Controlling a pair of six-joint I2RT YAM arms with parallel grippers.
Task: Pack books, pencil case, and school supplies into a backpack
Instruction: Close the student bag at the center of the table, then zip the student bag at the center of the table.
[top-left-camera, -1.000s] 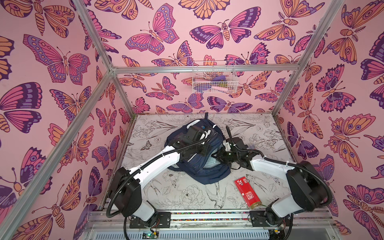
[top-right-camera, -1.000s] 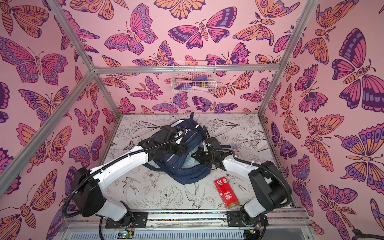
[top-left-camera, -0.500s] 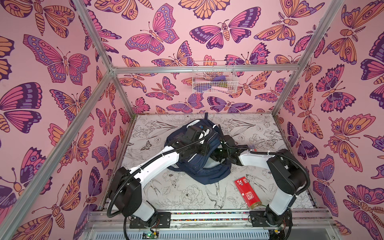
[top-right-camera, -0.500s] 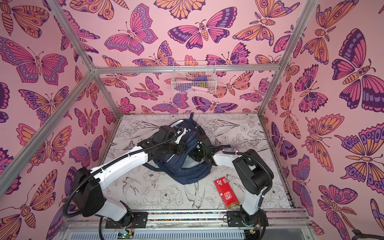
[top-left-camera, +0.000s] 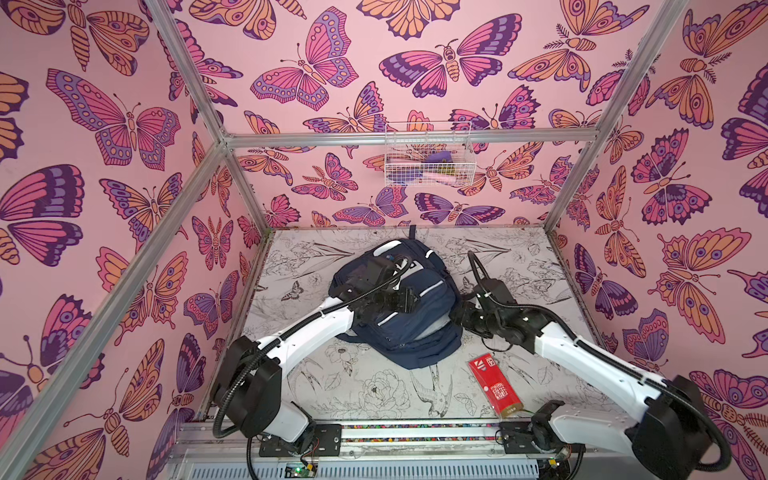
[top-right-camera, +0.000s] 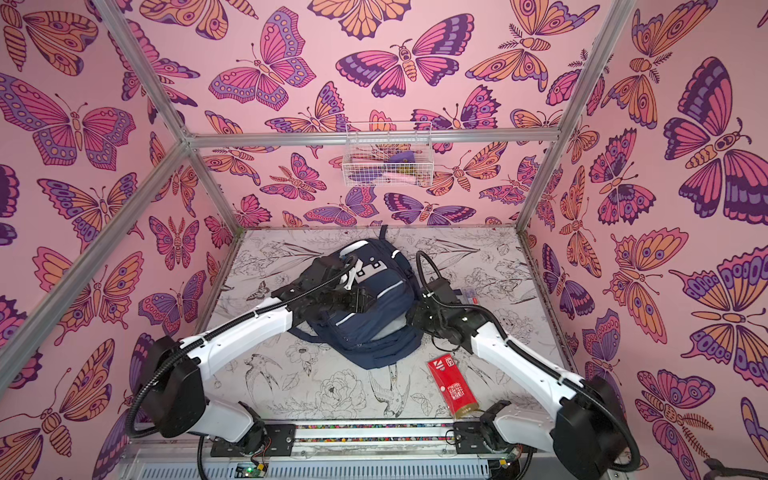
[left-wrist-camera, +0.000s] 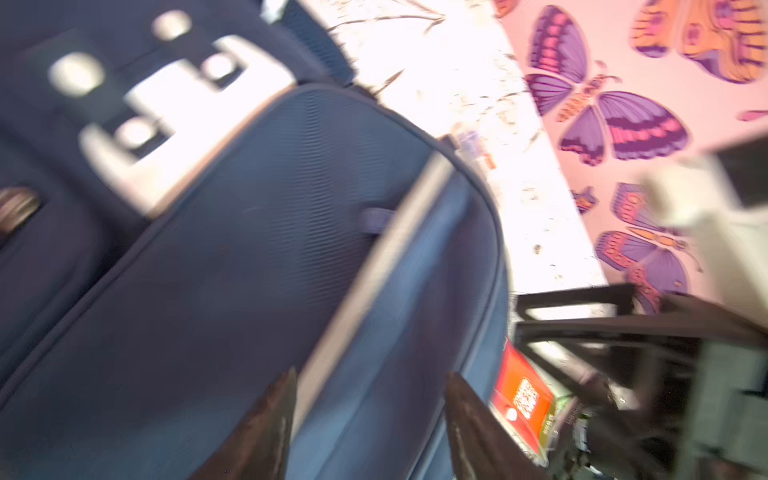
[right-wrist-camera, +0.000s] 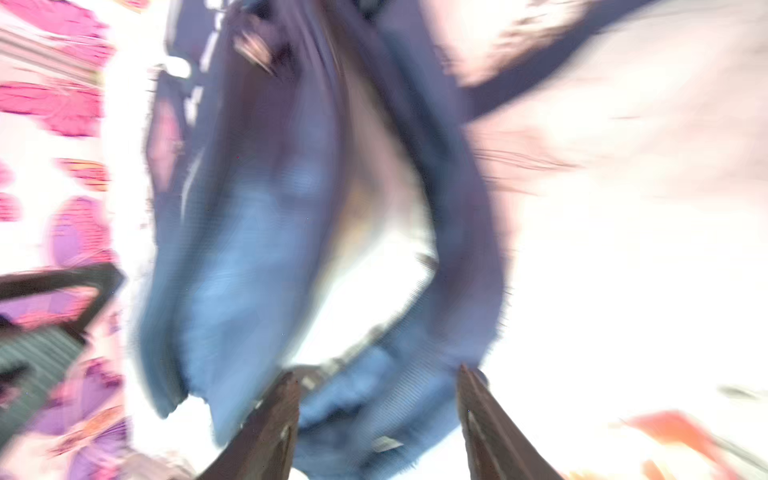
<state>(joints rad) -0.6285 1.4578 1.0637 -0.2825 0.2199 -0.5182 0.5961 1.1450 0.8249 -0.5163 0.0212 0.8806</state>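
In a top view the backpack (top-left-camera: 399, 328) is seen mid-desk (top-left-camera: 332, 395), left gripper (top-left-camera: 405, 301) over its middle, right gripper (top-left-camera: 457, 318) at its 3 o'clock edge. Left wrist: jaws spread above the fabric. Right wrist: jaws spread, blurred fabric ahead; the zip should be found before closing.

2 white arms (top-left-camera: 307, 336), fingertips (left-wrist-camera: 266, 424) perhaps brown.

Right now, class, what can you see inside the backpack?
Nothing identifiable: fabric covers the inside of the backpack, and the right wrist view is too blurred. A red packet lies outside it on the table.
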